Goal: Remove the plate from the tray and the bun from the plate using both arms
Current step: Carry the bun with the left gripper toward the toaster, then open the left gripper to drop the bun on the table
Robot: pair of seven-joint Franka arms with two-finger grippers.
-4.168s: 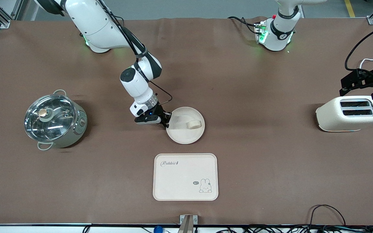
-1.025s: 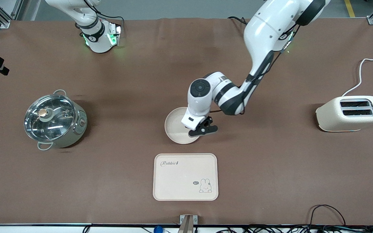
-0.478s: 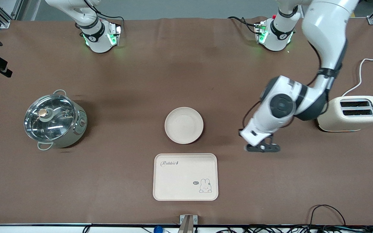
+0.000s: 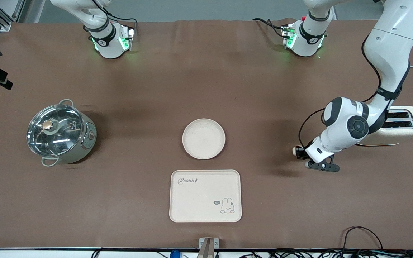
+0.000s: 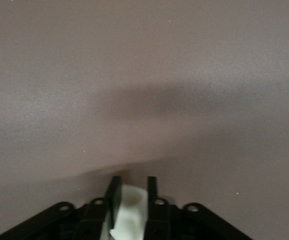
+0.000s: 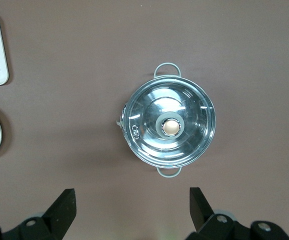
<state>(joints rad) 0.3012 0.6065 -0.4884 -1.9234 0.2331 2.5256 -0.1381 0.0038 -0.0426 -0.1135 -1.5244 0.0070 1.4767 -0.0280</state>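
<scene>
the bun is a small, pale cream, stubby piece of bread with a smooth rounded end, and it sits between the two black fingers of the left gripper, whose jaws stand narrow with a finger on each side of it, over bare brown table between the plate and the toaster. the plate, round, shallow, cream-white with a raised rim and nothing on it, lies well apart from those jaws toward the right arm's end, with the rabbit tray nearer the front camera than it. the right gripper hangs high over the glass-lidded pot with its jaws wide and holding nothing.
</scene>
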